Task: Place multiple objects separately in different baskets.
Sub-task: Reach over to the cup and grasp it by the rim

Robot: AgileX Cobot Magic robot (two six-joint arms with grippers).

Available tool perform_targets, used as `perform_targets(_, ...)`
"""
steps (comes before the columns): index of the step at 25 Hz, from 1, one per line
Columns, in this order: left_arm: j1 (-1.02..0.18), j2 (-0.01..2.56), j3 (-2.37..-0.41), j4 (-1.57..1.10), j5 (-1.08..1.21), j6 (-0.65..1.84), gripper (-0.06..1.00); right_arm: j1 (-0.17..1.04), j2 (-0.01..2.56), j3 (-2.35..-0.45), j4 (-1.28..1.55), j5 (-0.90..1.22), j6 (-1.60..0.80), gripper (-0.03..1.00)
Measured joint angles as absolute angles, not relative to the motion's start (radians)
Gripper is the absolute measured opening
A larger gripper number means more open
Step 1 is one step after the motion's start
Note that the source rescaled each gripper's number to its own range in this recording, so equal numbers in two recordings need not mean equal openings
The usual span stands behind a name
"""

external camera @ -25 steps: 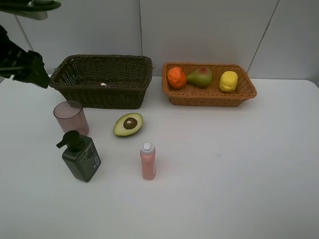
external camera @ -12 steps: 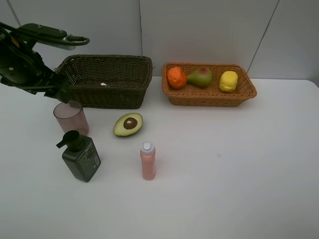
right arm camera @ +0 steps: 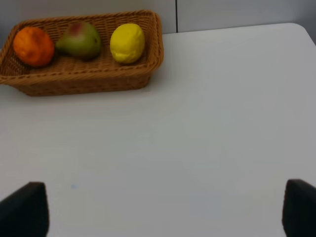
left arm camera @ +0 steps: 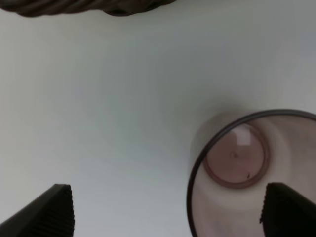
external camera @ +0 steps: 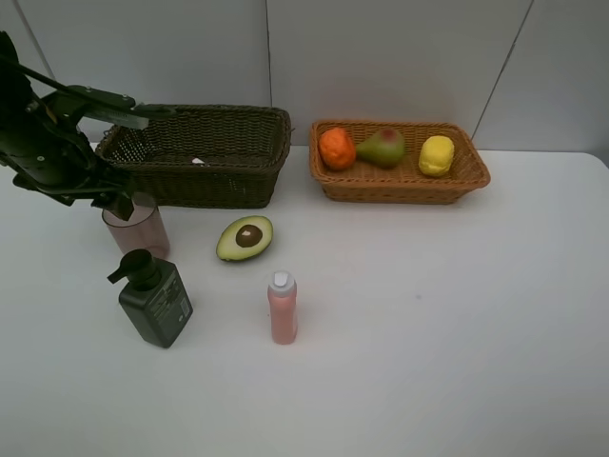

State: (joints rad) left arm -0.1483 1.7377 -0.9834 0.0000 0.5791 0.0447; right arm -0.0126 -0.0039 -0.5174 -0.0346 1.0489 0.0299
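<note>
Left arm has swung in from the desk's edge over the last second and come down. The left gripper [left arm camera: 170, 210] now hangs directly over the translucent pink cup [external camera: 138, 228], jaws spread wide, nothing held.

Left wrist view: one finger [left arm camera: 286, 210] sits above the cup's mouth and the other is well out over bare desk [left arm camera: 98, 123]. The near wall of the cup therefore lies between the fingers. The cup stands upright, and I see no contact with it yet.

The dark basket [external camera: 200, 181] is just beyond the left gripper. A small white item lies inside it [external camera: 197, 161], too small to identify.

Right gripper [right arm camera: 162, 210]: jaws also wide apart and empty, over bare desk. The orange basket [right arm camera: 84, 81] is ahead of it and well apart.

Sorted so far: orange [external camera: 336, 148], pear [external camera: 383, 146] and lemon [external camera: 437, 155] all sit in the orange basket. Still on the desk: the cup, the avocado half [external camera: 245, 237], the pump bottle [external camera: 155, 303] and the small pink bottle [external camera: 283, 309]. None of these has shifted.

Judgement: the approach means the cup is the next pick, probably by its rim, with the dark basket as its likely destination. The left gripper needs a further drop before closing. The light cup could tip.
</note>
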Motion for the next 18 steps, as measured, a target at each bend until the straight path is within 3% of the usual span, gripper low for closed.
perform_targets(14, -0.143, 1.861, -0.983, -0.015, 0.488, 0.045, 0.99, -0.013, -0.004, -0.517, -0.035, 1.049, 0.03, 1.0)
perform_targets(16, -0.143, 1.865, -0.983, -0.026, 0.483, 0.045, 0.93, -0.013, -0.004, -0.517, -0.035, 1.049, 0.03, 1.0)
perform_targets(18, -0.143, 1.867, -0.983, -0.033, 0.479, 0.044, 0.77, -0.013, -0.004, -0.517, -0.035, 1.049, 0.03, 1.0)
